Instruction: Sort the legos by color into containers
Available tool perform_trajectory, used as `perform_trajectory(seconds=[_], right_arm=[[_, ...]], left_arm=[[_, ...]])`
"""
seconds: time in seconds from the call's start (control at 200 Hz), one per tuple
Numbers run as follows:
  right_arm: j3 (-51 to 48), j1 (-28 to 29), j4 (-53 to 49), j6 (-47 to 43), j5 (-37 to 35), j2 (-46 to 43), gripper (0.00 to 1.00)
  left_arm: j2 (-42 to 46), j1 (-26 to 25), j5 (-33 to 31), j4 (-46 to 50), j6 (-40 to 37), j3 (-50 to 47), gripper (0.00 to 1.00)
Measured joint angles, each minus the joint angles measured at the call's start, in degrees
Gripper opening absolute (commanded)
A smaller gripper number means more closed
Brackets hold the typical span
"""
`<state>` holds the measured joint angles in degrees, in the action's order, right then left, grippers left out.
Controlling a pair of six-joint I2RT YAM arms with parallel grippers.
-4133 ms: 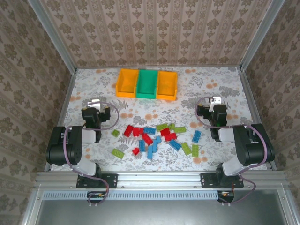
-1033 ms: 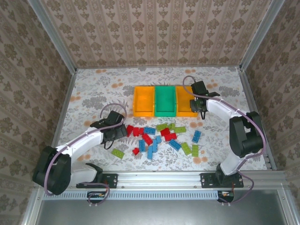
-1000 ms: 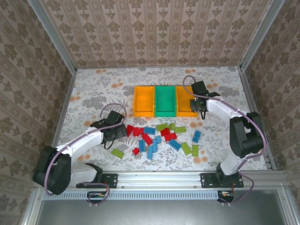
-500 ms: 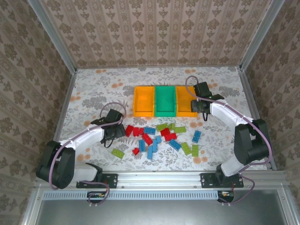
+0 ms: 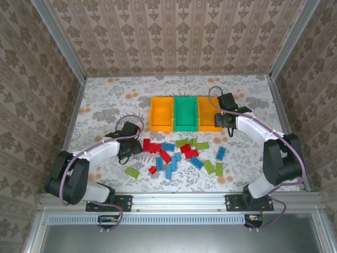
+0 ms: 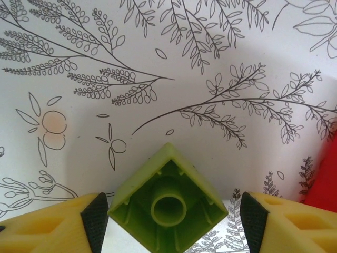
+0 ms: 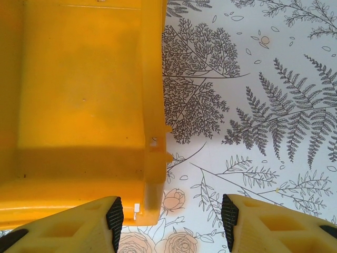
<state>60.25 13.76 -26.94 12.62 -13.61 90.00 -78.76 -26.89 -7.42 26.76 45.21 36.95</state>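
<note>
In front of the containers [image 5: 185,128] and to their left, the left gripper [image 6: 168,224] holds its jaws apart around a light green lego [image 6: 168,184]. Whether the pads touch it is unclear. A red brick [image 6: 325,179] is cut off and blurred. The right gripper [image 7: 171,216], jaws apart, straddles the containers' right end wall. Other legos [image 5: 179,153] lie just before them.

Bins [image 5: 185,113] in a row mid-table; bare table [image 5: 105,95] behind and to both sides. Bricks [image 5: 167,146] crowd the ground in front, with a thin clear strip between. Green brick [image 6: 168,203] sits inside the parted left gripper [image 6: 169,211]; open cloth ahead, red brick [image 6: 324,179] close right. Right bin [image 7: 152,105]: side wall between the parted fingers of the right gripper [image 7: 171,211]; clear cloth to its right.
</note>
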Motion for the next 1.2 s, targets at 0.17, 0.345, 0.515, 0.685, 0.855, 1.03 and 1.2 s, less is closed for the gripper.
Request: perform_trajectory(seconds=[0.17, 0.345, 0.515, 0.685, 0.855, 1.03, 1.2], right_arm=[[0.0, 0.0, 0.0, 0.0, 0.0, 0.0, 0.56], [0.0, 0.0, 0.0, 0.0, 0.0, 0.0, 0.56], [0.0, 0.0, 0.0, 0.0, 0.0, 0.0, 0.57], [0.0, 0.0, 0.0, 0.0, 0.0, -0.1, 0.57], [0.0, 0.0, 0.0, 0.0, 0.0, -0.1, 0.57], [0.0, 0.0, 0.0, 0.0, 0.0, -0.1, 0.57], [0.0, 0.0, 0.0, 0.0, 0.0, -0.1, 0.57]], left_arm=[[0.0, 0.0, -0.1, 0.1, -0.1, 0.5, 0.58], [0.0, 0.0, -0.5, 0.5, -0.8, 1.5, 0.46], [0.0, 0.0, -1.2, 1.1, -1.9, 2.1, 0.4], [0.0, 0.0, -1.4, 1.5, -2.8, 2.4, 0.45], [-0.3, 0.0, -1.6, 1.8, -3.0, 2.8, 0.51], [-2.4, 0.0, -1.8, 2.0, -3.1, 3.0, 0.5], [-3.7, 0.0, -1.8, 1.9, -3.4, 3.1, 0.24]])
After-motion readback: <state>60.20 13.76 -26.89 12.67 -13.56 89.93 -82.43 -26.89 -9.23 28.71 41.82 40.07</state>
